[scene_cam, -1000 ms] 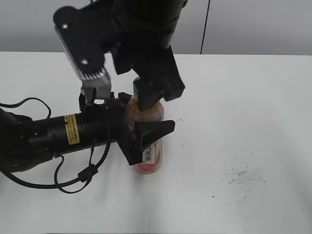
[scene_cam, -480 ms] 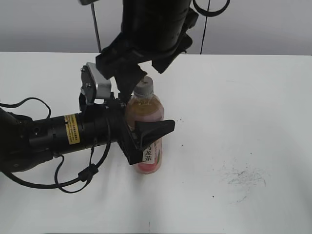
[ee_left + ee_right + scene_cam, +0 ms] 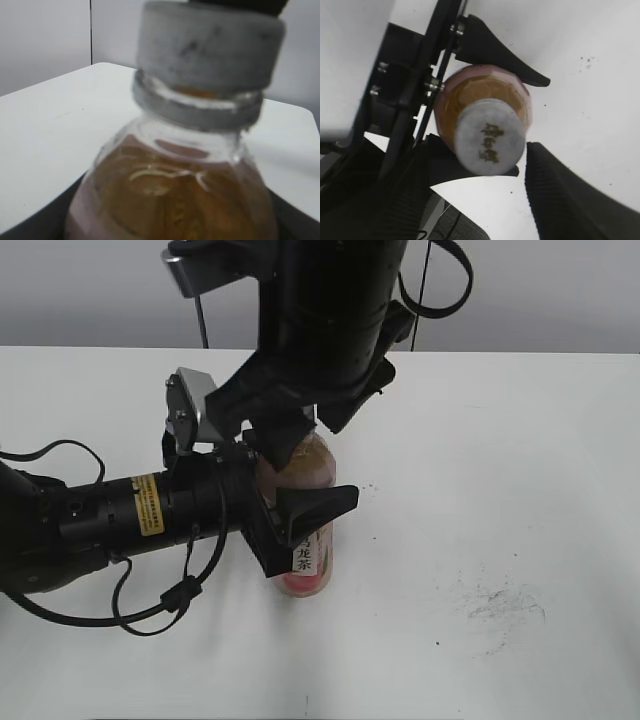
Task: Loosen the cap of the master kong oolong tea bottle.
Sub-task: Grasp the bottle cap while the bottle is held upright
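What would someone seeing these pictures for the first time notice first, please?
The big black right arm coming down from above onto the upright tea bottle near the middle of the white table. The left claw reaches in from the left and clamps the bottle's body. From the right wrist, the grey cap with its dark logo sits between the open right claw fingers.

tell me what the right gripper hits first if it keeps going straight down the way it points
Most likely the cap of the master kong oolong tea bottle: in the right wrist view it sits directly between the right gripper's open fingers, though the remaining gap is hard to judge.
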Controlling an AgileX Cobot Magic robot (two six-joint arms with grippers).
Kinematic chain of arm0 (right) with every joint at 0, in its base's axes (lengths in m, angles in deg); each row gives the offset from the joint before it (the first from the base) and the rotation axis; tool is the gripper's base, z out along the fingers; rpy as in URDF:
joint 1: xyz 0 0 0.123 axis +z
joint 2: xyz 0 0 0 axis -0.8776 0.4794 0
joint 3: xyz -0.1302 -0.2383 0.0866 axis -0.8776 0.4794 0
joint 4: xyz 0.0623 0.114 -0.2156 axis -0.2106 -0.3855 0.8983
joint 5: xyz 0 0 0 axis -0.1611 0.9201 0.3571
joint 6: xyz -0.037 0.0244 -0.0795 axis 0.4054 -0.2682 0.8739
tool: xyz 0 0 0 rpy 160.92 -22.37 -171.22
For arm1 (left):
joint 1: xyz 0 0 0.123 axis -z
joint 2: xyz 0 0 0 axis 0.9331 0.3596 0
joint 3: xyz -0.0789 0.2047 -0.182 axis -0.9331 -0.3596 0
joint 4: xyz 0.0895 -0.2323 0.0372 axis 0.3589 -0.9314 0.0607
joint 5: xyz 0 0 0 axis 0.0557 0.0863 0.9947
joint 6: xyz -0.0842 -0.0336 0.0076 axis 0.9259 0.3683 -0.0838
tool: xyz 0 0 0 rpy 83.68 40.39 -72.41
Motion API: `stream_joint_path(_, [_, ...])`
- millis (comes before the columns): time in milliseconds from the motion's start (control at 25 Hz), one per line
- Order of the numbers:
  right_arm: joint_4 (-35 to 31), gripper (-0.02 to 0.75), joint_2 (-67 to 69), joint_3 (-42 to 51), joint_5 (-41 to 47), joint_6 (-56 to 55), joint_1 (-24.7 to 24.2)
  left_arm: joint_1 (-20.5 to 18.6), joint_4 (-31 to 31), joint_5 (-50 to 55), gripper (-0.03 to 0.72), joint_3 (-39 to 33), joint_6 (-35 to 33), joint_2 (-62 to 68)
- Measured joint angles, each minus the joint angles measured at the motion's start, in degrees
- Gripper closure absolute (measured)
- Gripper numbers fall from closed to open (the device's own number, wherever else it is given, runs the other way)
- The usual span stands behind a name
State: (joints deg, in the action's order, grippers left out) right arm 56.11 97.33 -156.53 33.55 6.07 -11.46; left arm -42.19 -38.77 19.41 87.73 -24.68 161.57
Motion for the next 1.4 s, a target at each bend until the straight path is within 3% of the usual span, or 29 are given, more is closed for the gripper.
stream_joint_path(160, [2.0,0.304,0.0,-0.1,0.0,-0.1,0.0,0.0,0.0,0.0,0.242,0.0,0.0,0.0])
stream_joint_path(800, [2.3,0.314,0.2,-1.8,0.0,0.2,0.0,0.0,0.0,0.0,0.242,0.0,0.0,0.0])
stream_joint_path(1000, [2.2,0.467,0.3,-1.8,0.0,1.6,0.0,0.0,0.0,0.0,0.242,0.0,0.0,0.0])
stream_joint_path(1080, [2.2,0.466,0.3,-1.8,0.0,4.1,-0.1,0.0,0.0,0.0,0.242,0.0,0.0,0.0])
stream_joint_path(1240, [2.3,0.466,0.3,-1.8,0.0,19.6,-0.2,0.0,0.0,0.0,0.242,0.0,0.0,0.0])
stream_joint_path(1400, [2.3,0.466,0.3,-2.2,0.0,54.0,-0.4,0.0,0.3,-0.1,0.242,-0.1,-0.2,0.0])
